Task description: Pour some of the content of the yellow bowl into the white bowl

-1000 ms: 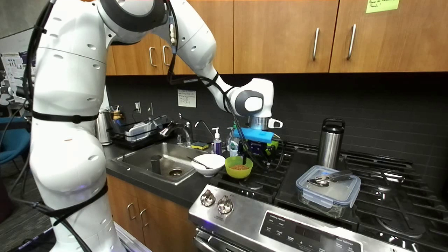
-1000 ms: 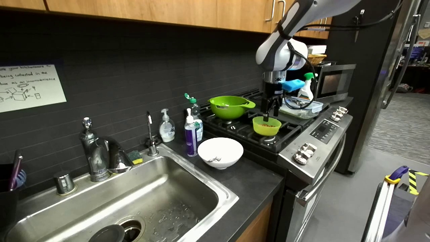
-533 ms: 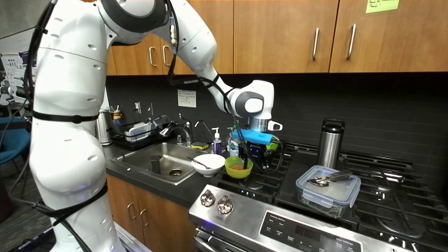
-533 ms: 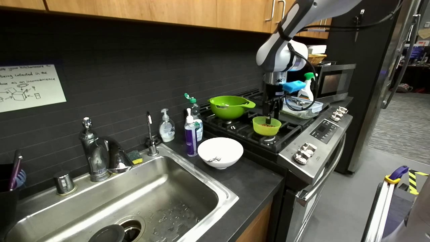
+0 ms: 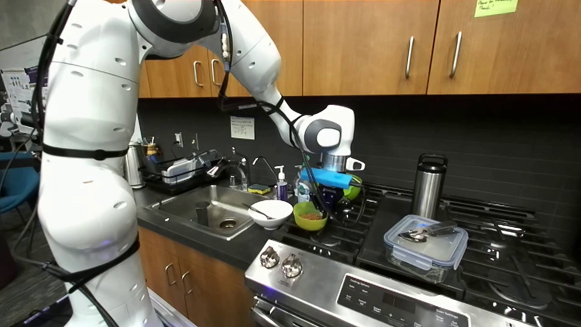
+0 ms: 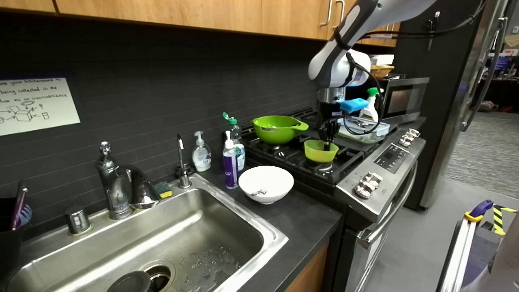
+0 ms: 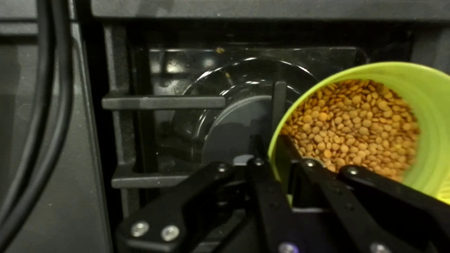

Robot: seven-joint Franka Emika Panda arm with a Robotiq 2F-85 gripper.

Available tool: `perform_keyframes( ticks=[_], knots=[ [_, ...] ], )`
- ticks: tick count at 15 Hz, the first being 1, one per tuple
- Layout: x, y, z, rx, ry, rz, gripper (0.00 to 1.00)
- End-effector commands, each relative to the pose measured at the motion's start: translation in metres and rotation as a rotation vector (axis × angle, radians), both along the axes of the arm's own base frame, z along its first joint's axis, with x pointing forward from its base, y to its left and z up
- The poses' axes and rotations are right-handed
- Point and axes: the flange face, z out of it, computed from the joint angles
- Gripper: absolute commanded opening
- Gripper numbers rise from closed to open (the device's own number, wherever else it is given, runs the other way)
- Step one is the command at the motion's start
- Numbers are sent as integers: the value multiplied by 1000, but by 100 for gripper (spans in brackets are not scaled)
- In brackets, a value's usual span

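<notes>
The yellow bowl (image 6: 315, 155), partly full of brown lentils (image 7: 351, 130), sits on the stove grate at the sink end. In the wrist view it fills the right side. My gripper (image 7: 270, 142) points down at its wall, one finger inside and one outside, with the rim running between them. The jaws have come nearly together on that wall, though how firmly they press cannot be seen. A cable partly covers the gripper in an exterior view. On the counter beside the stove stands the white bowl (image 6: 265, 180), with a metal utensil (image 5: 257, 210) in it.
A larger green bowl (image 6: 275, 132) stands on the rear burner. Soap bottles (image 6: 231, 162) are behind the white bowl, and the sink (image 6: 194, 211) lies beyond it. A lidded container (image 5: 426, 245) with cutlery on top and a steel flask (image 5: 429, 186) occupy the stove farther along.
The gripper has lowered slightly and its jaws have gone from wide apart to close together on the bowl's wall. The yellow bowl has shifted a little. The white bowl has not moved.
</notes>
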Motion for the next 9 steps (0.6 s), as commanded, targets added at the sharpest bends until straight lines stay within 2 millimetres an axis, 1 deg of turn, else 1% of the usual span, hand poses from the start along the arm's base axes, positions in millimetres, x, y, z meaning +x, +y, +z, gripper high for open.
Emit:
perform_keyframes(
  ticks=[1, 9],
  knots=[
    [0, 1, 4, -3, 4, -4, 2],
    [3, 10, 9, 1, 8, 15, 1]
  ],
)
